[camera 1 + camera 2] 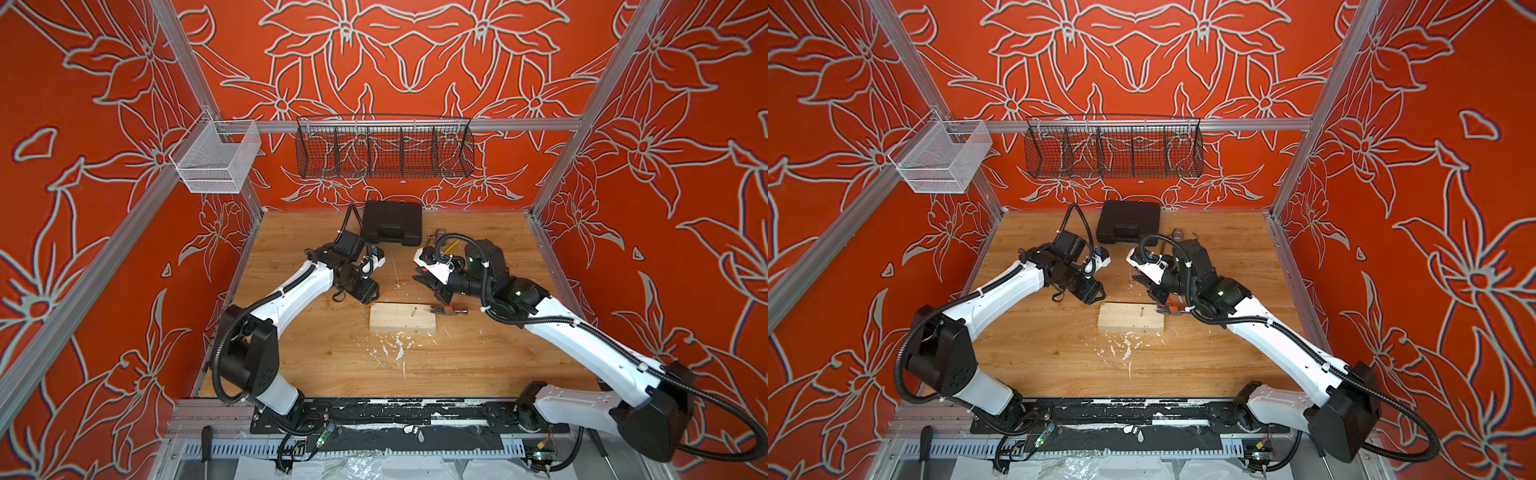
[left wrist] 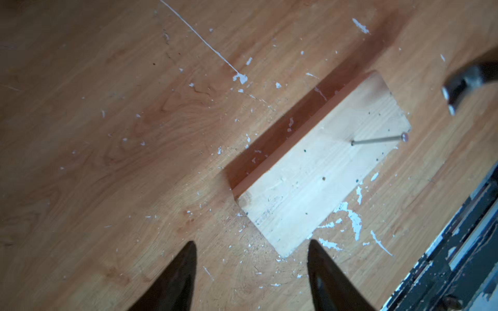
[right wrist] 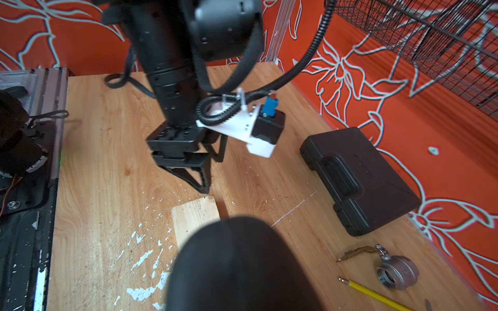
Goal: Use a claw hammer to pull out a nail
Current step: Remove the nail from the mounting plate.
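A pale wooden worktop (image 1: 332,353), speckled with white paint flecks (image 1: 397,345), sits inside a booth with orange-red walls (image 1: 415,62) patterned in grey flower outlines. A pale wooden block (image 1: 390,322) lies flat near the middle of the worktop. At the back edge rests a closed black plastic case (image 1: 392,222). Above it, a long black wire basket (image 1: 384,149) with dividers hangs from a metal rail on the back wall. A smaller white mesh basket (image 1: 216,164) hangs from the rail at the left. Near the case, a threaded metal fitting (image 3: 397,272) lies just beside a thin yellow pencil (image 3: 374,294).
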Motion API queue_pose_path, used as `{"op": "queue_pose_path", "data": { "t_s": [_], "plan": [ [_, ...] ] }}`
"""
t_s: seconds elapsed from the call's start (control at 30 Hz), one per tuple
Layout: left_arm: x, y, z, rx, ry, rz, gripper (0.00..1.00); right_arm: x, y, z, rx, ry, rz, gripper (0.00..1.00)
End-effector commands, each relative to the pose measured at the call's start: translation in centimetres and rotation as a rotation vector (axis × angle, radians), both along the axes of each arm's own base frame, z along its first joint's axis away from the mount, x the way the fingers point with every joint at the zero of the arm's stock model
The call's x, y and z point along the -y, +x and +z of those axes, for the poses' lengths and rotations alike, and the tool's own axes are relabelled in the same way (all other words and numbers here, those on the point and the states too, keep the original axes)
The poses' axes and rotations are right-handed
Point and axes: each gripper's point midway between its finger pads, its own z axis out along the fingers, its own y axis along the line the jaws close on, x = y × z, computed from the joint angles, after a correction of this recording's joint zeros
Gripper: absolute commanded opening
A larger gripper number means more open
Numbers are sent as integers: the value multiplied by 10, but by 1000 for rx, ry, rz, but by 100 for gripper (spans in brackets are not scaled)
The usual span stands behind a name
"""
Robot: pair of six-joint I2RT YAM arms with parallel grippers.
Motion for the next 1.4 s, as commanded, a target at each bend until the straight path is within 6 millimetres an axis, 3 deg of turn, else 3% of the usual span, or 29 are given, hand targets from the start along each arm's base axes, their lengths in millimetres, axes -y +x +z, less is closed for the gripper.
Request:
{"op": "queue_pose_path", "data": {
  "t_s": [0.0,0.07,0.17,0.3,0.8,1.37],
  "plan": [
    [12,0,8,104,-60,-111,58,-20,-3,30,81,66,117,0],
    [13,0,1,82,-49,-117,56,-24,0,23,69,58,119,0],
    [15,1,-13,16,-28,-115,40,-30,5,19,62,48,116,0],
    [18,0,-34,-39,-7,-109,31,-39,8,19,60,63,121,0],
    [19,-21,-80,-98,142,-141,27,-55,11,11,58,90,121,0],
    [20,-25,-93,-136,182,-145,27,-50,-3,13,69,43,150,0]
  ]
}}
